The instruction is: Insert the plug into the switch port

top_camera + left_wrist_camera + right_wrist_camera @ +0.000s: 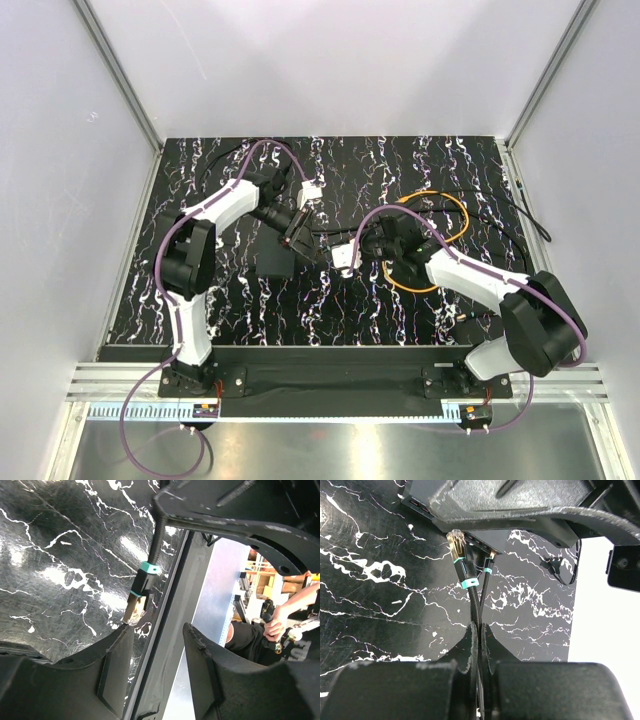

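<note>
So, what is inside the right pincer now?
The shut right pincer pinches one thin black cable; it ends in a teal-collared plug with a gold tip. Its run past the fingers is covered.

Tabletop (420, 320): black surface with white marble-like veining, glossy under the lights, walled by white panels on three sides. A small matte black box (272, 262) sits left of centre; whether it rests fully on the surface cannot be told. An orange cable (466, 220) lies in a loose loop right of centre. Thin black cables (527, 218) trail from that loop toward the right edge. A black mounting bar (330, 365) runs along the near edge, well apart from the box and the loop.
</note>
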Controlling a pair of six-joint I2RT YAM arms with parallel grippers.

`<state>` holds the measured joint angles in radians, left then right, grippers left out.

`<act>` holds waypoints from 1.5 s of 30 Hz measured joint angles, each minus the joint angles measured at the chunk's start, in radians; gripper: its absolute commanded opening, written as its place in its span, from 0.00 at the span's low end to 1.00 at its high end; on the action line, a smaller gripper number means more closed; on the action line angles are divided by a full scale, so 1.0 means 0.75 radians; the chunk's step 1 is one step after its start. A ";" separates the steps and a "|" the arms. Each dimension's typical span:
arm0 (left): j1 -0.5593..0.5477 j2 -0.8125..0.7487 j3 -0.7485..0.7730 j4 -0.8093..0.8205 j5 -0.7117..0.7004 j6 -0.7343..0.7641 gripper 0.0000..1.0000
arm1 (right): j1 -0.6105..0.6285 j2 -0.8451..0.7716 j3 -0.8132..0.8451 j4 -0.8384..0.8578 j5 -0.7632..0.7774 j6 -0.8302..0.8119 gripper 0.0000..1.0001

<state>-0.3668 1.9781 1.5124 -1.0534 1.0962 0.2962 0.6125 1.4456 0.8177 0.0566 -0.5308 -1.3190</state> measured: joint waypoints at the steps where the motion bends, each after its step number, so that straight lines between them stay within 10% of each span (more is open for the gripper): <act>1: 0.001 0.003 0.000 0.007 0.000 -0.010 0.48 | 0.000 -0.002 -0.002 0.001 0.001 0.001 0.00; 13: 0.003 0.043 0.011 0.056 -0.035 -0.040 0.49 | 0.001 -0.009 -0.005 0.024 -0.013 -0.001 0.00; 26: 0.023 0.047 0.027 0.015 0.023 0.006 0.01 | 0.000 -0.009 -0.005 0.031 -0.016 -0.011 0.12; 28: 0.023 0.047 0.033 0.004 0.026 0.018 0.00 | 0.000 -0.009 -0.002 0.015 -0.020 -0.004 0.35; 31: 0.023 0.047 0.035 -0.001 0.028 0.042 0.00 | 0.001 -0.009 0.036 -0.050 -0.062 0.008 0.45; 45: 0.023 0.047 0.068 -0.040 0.024 0.141 0.00 | 0.001 0.093 0.332 -0.394 -0.193 0.156 0.37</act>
<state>-0.3492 2.0136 1.5631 -1.0832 1.1141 0.4023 0.6132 1.5154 1.0664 -0.2386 -0.6758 -1.2022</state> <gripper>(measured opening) 0.165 0.365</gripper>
